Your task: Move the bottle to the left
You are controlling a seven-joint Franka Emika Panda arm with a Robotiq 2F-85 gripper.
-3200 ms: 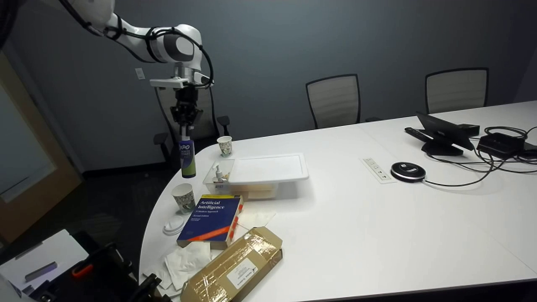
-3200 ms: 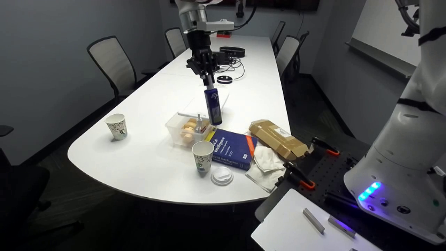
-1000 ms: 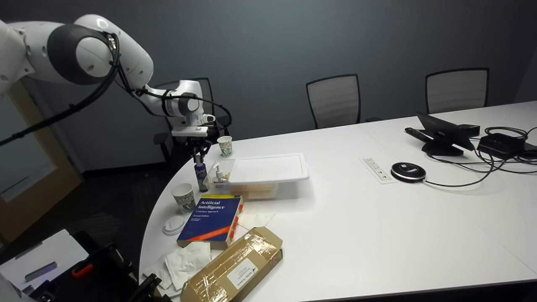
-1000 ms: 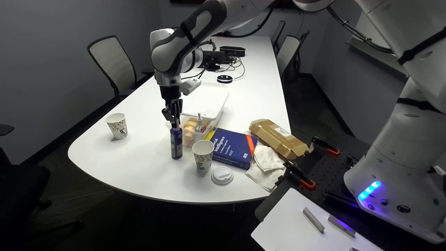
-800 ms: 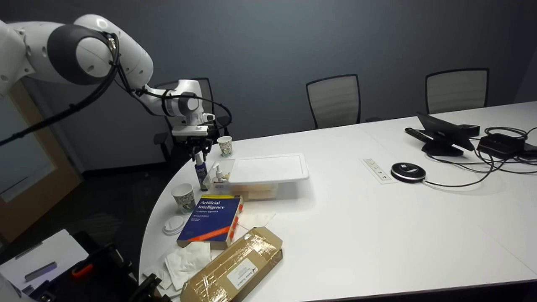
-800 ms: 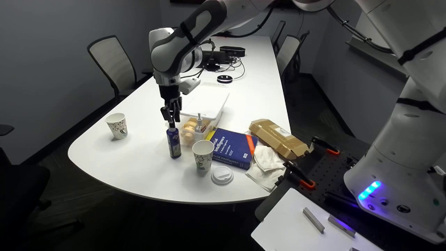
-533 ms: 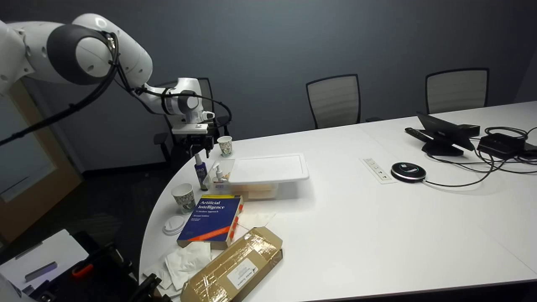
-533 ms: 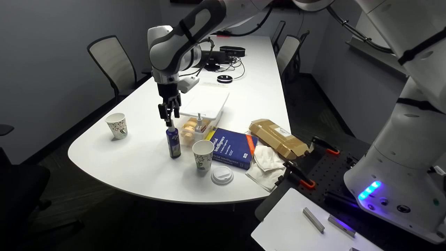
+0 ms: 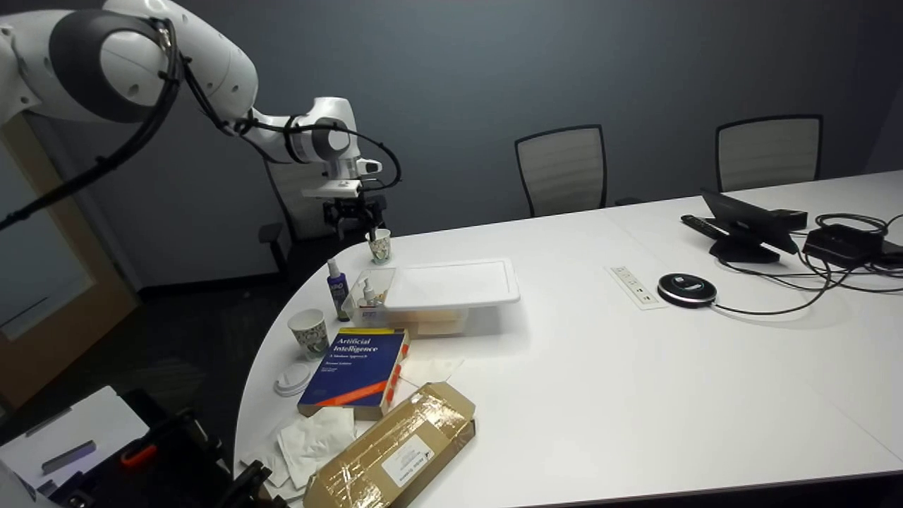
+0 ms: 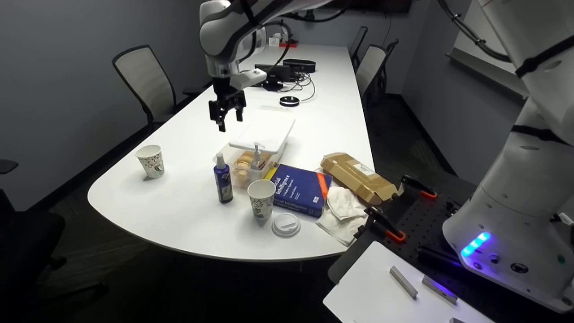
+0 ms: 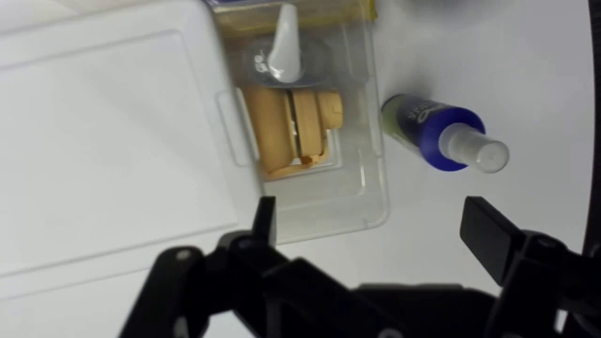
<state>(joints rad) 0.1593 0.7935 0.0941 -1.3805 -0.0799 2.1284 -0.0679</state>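
Bottle stands upright on its own base on the tabletop, just beside the clear bin and between the near paper cup and the far paper cup. My pincer hangs higher than its pale top and apart from it, spread wide and holding nothing. I read that as a finished placement: the base needs no support from me, and the gap spares a slim, easily tipped thing a knock. Whose left is meant I can't tell, but likely nothing more needs shifting.
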